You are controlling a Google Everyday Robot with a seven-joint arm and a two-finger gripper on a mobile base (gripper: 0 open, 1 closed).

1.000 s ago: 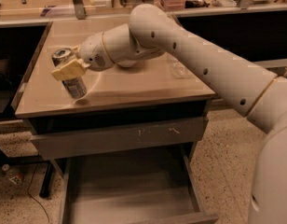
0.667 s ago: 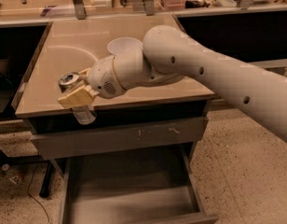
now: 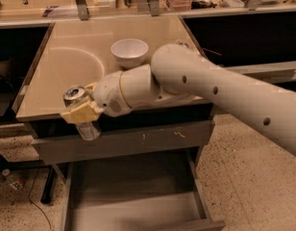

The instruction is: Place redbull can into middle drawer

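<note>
My gripper [image 3: 80,109] is shut on the redbull can [image 3: 81,113], a slim silvery can held upright with its pull-tab top showing. It hangs in the air just past the front left edge of the tan countertop [image 3: 76,61], in front of the closed grey drawer front [image 3: 124,141]. The middle drawer [image 3: 138,201] is pulled open below, wide and shallow with a bare grey floor. The can is above the drawer's left rear part, well clear of it.
A white bowl [image 3: 130,52] stands on the countertop behind my arm [image 3: 225,93]. Dark cabinet openings flank the counter. Speckled floor lies to the right, and a cable lies on the floor at the lower left.
My gripper has carried the can forward off the countertop and lower, from over the left part of the counter to in front of its edge. The bowl has come into view behind the arm.
</note>
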